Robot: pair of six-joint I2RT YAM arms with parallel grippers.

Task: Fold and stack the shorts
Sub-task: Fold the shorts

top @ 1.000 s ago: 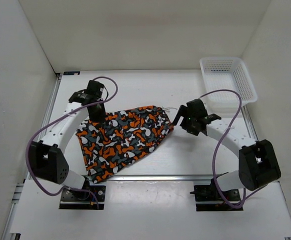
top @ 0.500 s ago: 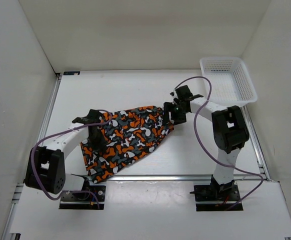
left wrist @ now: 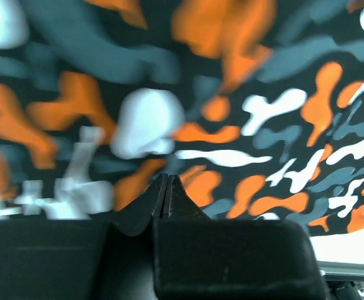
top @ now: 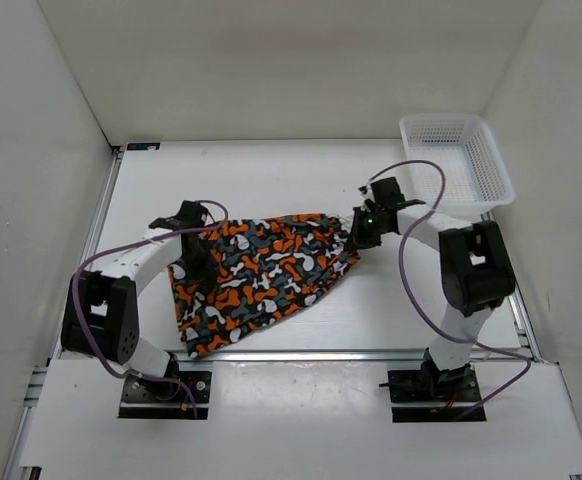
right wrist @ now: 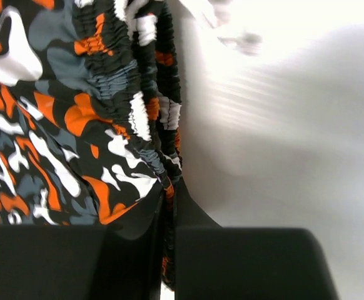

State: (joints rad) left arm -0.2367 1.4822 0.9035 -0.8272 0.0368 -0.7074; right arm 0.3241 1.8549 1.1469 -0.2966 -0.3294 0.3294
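On the table (top: 251, 180) | right gripper (top: 363, 228) just snapped shut on the shorts (top: 261, 265) waistband (right wrist: 146, 119) | left gripper (top: 193, 262) shut and empty over left part | only right end held

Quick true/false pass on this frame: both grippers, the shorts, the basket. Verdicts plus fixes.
1. The right gripper is closed on the gathered waistband edge of the shorts. True.
2. The shorts lie inside the basket. False: they are spread on the table between the two grippers, outside the basket.
3. The left gripper has its jaws wide open. False: its fingertips are pressed together, right at the printed fabric.
4. The basket stands at the far right of the table, apart from the shorts. True.
5. The two grippers are at opposite ends of the shorts. True.
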